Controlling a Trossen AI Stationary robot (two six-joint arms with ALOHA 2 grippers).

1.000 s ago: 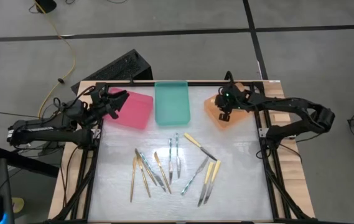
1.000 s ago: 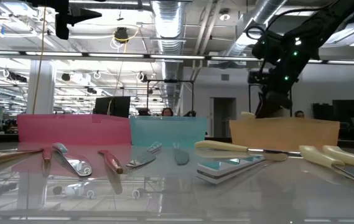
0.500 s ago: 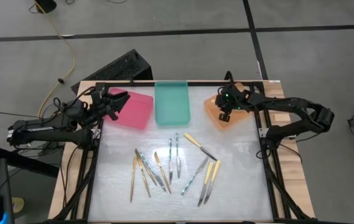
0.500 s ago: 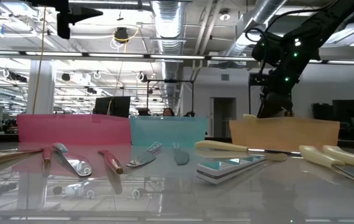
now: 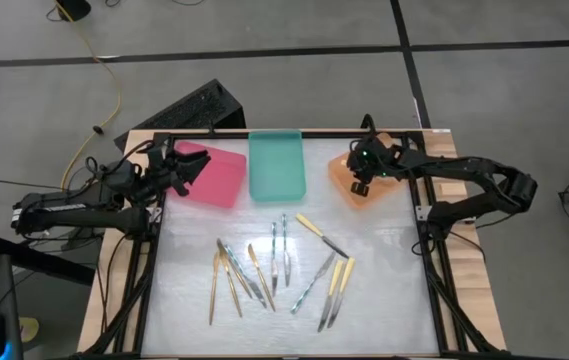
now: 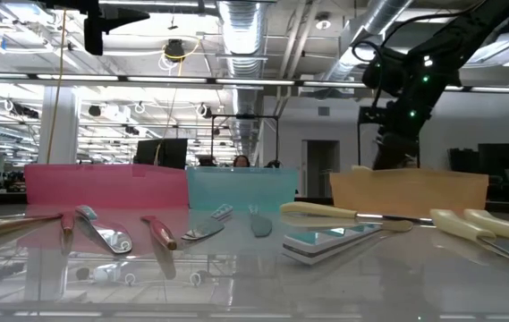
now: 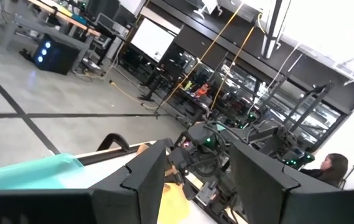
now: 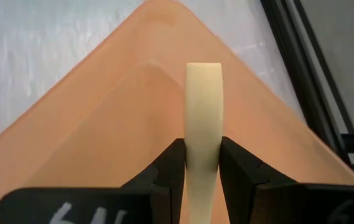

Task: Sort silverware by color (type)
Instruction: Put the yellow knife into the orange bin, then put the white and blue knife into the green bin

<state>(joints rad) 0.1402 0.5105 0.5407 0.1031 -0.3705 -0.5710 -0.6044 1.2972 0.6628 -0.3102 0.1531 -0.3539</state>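
Observation:
Several pieces of silverware lie flat mid-table: pale yellow handles (image 5: 336,280), teal ones (image 5: 276,245) and orange-tan ones (image 5: 226,285). At the far edge stand a pink tray (image 5: 222,178), a teal tray (image 5: 276,165) and an orange tray (image 5: 374,192). My right gripper (image 5: 361,181) hangs over the orange tray (image 8: 102,124), shut on a pale yellow-handled utensil (image 8: 203,106). My left gripper (image 5: 186,164) floats open and high beside the pink tray's left edge, nothing between its fingers (image 7: 140,182). My right gripper pinches the pale yellow handle (image 8: 202,158) between its two fingers (image 8: 174,163), which slant down from the table's right. The handle runs along the fingers, its rounded free end (image 8: 203,71) sticking out past the fingertips over the orange tray's floor. Whether that end touches the tray, I cannot tell.
A dark frame (image 5: 429,235) borders the table on all sides. A black box-shaped case lies beyond the far left corner. In the low view the three trays (image 6: 241,186) stand in a row behind the scattered utensils (image 6: 343,215).
Both arms have stayed where they were. My right gripper has rolled slightly about its own pointing line above the orange tray, keeping its hold on the yellow handle. My left gripper has turned a little in the air, still open.

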